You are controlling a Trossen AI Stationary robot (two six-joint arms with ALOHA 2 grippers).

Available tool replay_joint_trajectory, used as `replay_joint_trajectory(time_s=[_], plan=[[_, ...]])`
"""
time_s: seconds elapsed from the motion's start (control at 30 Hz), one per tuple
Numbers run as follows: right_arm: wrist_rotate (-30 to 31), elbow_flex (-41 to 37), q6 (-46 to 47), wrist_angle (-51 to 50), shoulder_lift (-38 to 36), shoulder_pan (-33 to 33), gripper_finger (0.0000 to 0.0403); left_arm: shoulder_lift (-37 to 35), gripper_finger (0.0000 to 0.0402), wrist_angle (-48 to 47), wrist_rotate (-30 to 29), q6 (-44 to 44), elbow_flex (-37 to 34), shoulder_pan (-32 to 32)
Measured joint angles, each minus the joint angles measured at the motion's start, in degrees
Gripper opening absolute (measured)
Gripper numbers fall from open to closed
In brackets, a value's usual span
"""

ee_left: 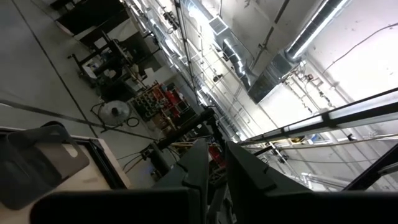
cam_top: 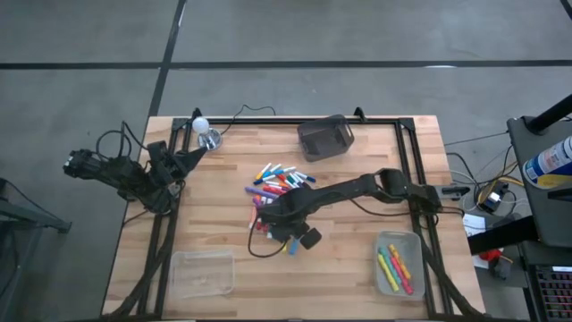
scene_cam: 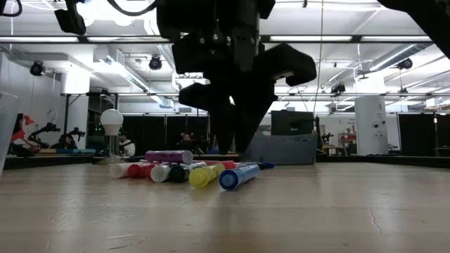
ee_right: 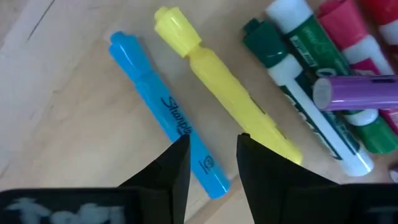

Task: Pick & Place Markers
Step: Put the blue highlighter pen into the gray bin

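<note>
Directly beneath the right gripper [ee_right: 211,158] lay the near edge of the markers [cam_top: 273,192], a loose heap in the middle of the table [cam_top: 357,259]. Its two dark fingers [ee_right: 177,165] stood partly open with nothing between them, the tips spread roughly a marker's width. Just ahead of the fingertips lay the blue marker [ee_right: 168,140] and the yellow marker [ee_right: 224,106], side by side and close together; one finger sat over the blue barrel and the other over the yellow one, with the gap between the two pens under the jaws. Past the yellow one lay a green-and-white marker [ee_right: 311,87] with a purple marker [ee_right: 360,93] resting across it.

The risk, as I judged it, was the alignment: a descent from this pose could bring a finger down on top of a barrel rather than beside it, rolling the pen away or pinching both at once. The round bodies would likely slip on the wood, and a nudge could disturb the neighbours.

Off to the side, the clear tray [cam_top: 399,264] already held several markers. The left gripper [ee_left: 211,177] waited at the table's left edge, pointed about level, fingers nearly together and holding nothing.
</note>
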Motion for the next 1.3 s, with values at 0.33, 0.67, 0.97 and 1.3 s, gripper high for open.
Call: replay_joint_trajectory(time_s=[0.33, 0.67, 0.97, 1.3], plan=[[-1.5, -6.0, -0.1, 1.3, -0.2, 0.3, 0.0125, 0.0, 0.0048, 0.0, 0.0, 0.0, 0.0, 0.0], [-1.7, -11.2, 3.3, 3.6, -0.7, 0.3, 0.0087, 0.0, 0.0048, 0.0, 0.0, -0.1, 0.0, 0.0], [-2.4, -9.7, 9.2, 2.5, -0.6, 0.3, 0.0054, 0.0, 0.0048, 0.0, -0.4, -0.1, 0.0, 0.0], [-2.7, -7.4, 20.2, -1.4, -7.7, -0.2, 0.0054, 0.0, 0.0048, 0.0, -0.5, -0.1, 0.0, 0.0]])
